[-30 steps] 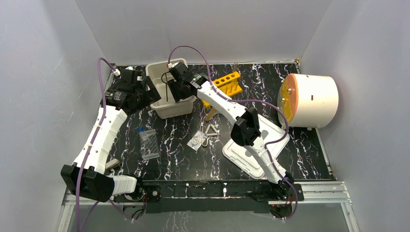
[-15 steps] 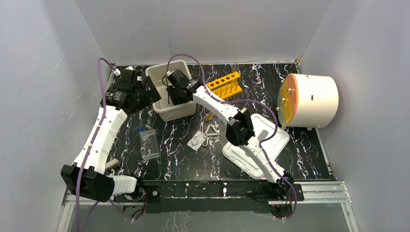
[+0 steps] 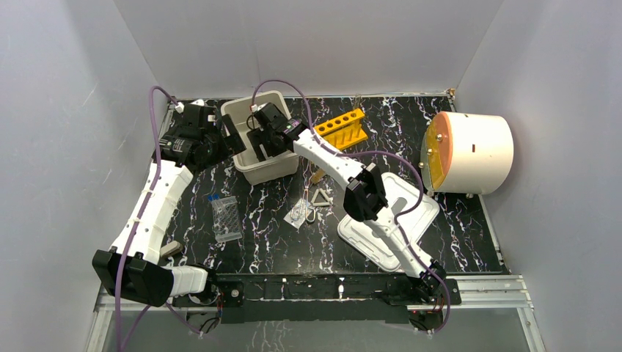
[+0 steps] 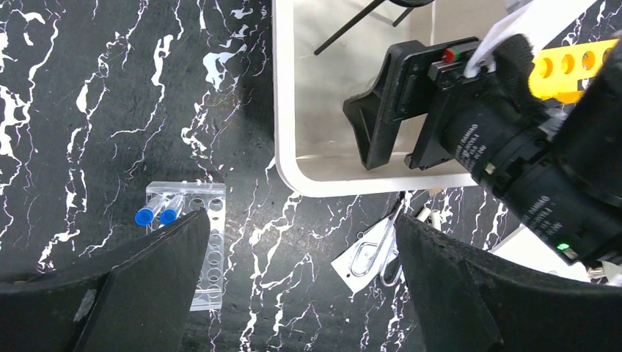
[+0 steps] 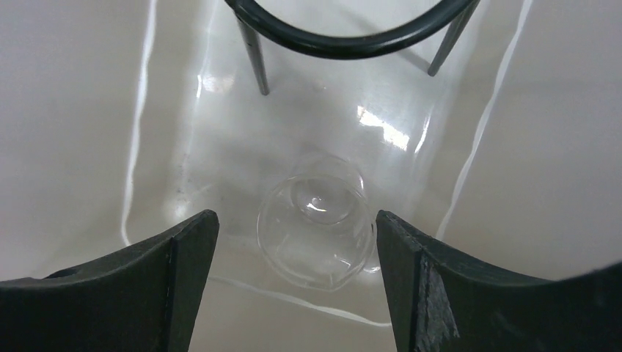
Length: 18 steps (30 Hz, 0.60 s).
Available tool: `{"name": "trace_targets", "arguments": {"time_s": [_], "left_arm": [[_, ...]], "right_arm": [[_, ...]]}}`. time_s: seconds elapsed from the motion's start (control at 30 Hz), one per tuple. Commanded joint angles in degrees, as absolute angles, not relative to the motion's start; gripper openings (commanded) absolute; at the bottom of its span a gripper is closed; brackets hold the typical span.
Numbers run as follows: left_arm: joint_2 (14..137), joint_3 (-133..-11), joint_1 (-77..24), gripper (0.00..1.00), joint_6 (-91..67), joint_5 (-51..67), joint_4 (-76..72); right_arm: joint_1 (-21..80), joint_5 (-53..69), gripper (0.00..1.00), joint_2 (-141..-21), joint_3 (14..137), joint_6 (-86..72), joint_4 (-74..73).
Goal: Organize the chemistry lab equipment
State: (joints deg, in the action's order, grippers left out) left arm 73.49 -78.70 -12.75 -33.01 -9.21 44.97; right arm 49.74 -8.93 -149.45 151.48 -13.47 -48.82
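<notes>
Within the tub (image 5: 73,110), ring stand (image 5: 345,48) and glass dish (image 5: 315,227) crowd the right gripper (image 5: 295,235).

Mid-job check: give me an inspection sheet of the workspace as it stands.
Surface: black marbled table, no spills seen.
Job's things: clear glass dish and black wire ring stand inside white bin; white triangle, tweezers, tan stick, blue-capped vials outside it.
Clutter: yellow rack, white tray.
Grippers: left gripper open beside bin; right gripper open above dish.
Cables: purple cables loop above both arms.
Surroundings: white drum at right, plain walls.
</notes>
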Motion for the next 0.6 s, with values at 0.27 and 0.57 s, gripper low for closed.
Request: {"name": "trace_targets", "arguments": {"time_s": [0.27,0.57], "left_arm": [[71.54,-83.17,-12.53,0.98,-30.91,-9.61,45.36],[71.67,-84.56,-14.55,0.98,-26.30,-0.12,42.04]], "right_arm": [[49.51,-9.86,0.88,-130.70,145.72,-15.63,-39.55],[49.35,-19.95,0.87,-108.29,119.74,-16.80,-35.45]]}}
